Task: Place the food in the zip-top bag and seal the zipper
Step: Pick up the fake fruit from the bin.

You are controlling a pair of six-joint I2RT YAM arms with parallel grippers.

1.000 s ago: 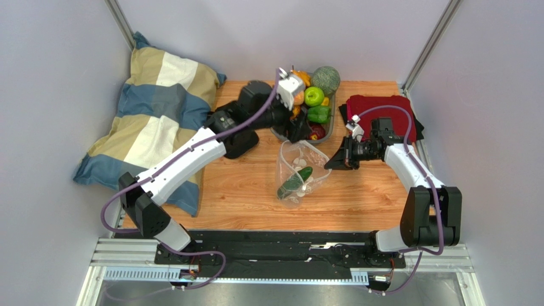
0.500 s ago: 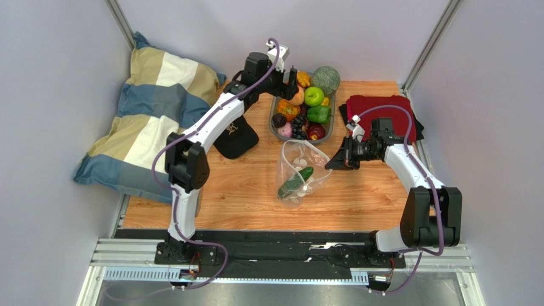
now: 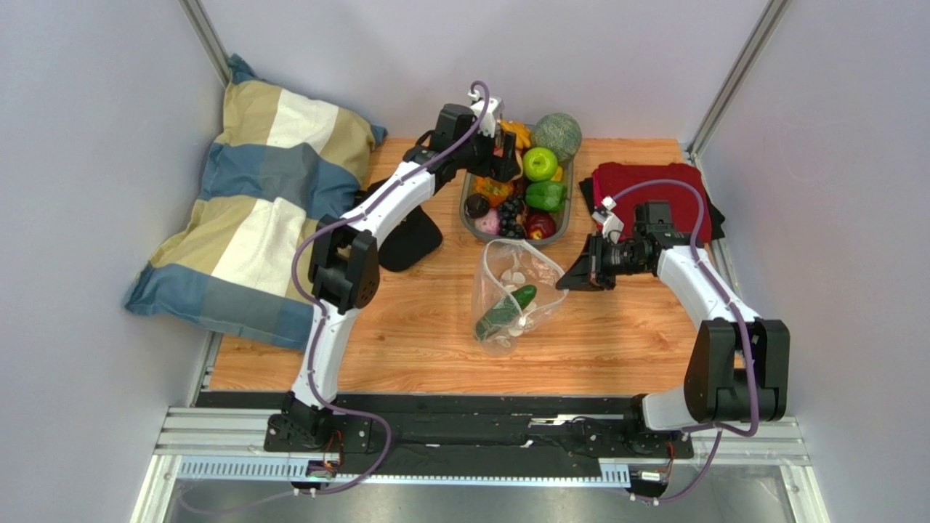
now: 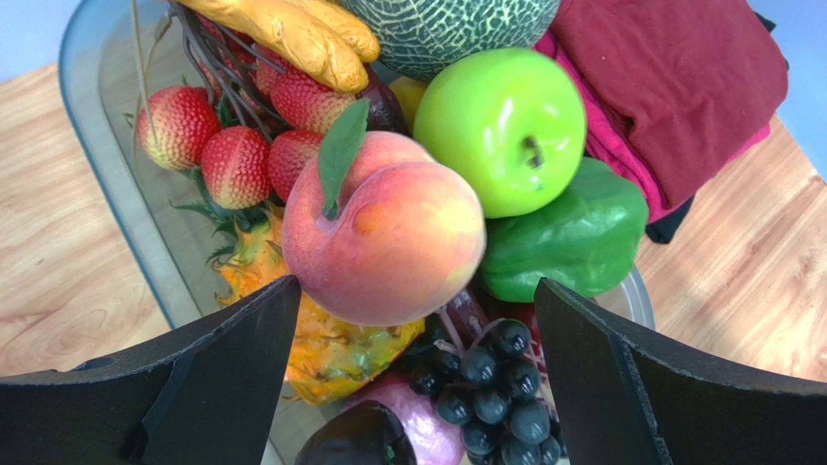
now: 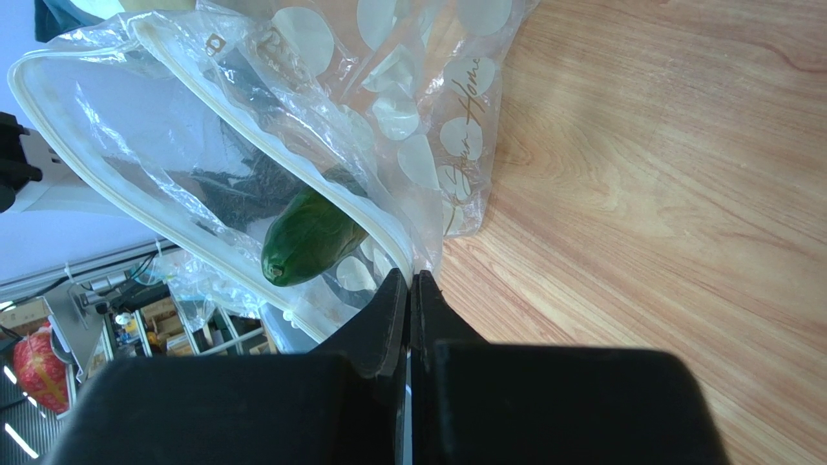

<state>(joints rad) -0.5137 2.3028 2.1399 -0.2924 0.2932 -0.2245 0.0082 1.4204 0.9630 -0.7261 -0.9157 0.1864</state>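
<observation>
The clear dotted zip-top bag [image 3: 511, 294] lies on the wooden table with a green cucumber [image 3: 505, 311] inside, its mouth held open. My right gripper [image 3: 568, 278] is shut on the bag's mouth edge; in the right wrist view [image 5: 413, 286] the whitish zipper [image 5: 320, 176] runs into the closed jaws, and the cucumber [image 5: 311, 237] shows through the plastic. My left gripper [image 3: 497, 153] is open and empty over the grey tray [image 3: 467, 213] of food. In the left wrist view [image 4: 413, 387] its fingers straddle a peach [image 4: 388, 232] without touching it.
The tray also holds strawberries [image 4: 209, 145], a green apple [image 4: 505, 126], a green pepper [image 4: 573, 232], dark grapes [image 4: 495, 387] and a melon [image 3: 557, 133]. A black cap [image 3: 409, 240] and a pillow [image 3: 262, 207] lie left. A red cloth [image 3: 655, 185] lies right.
My left arm has stretched out and swung its gripper back over the far left part of the tray, above the peach. The right arm and the bag have not moved.
</observation>
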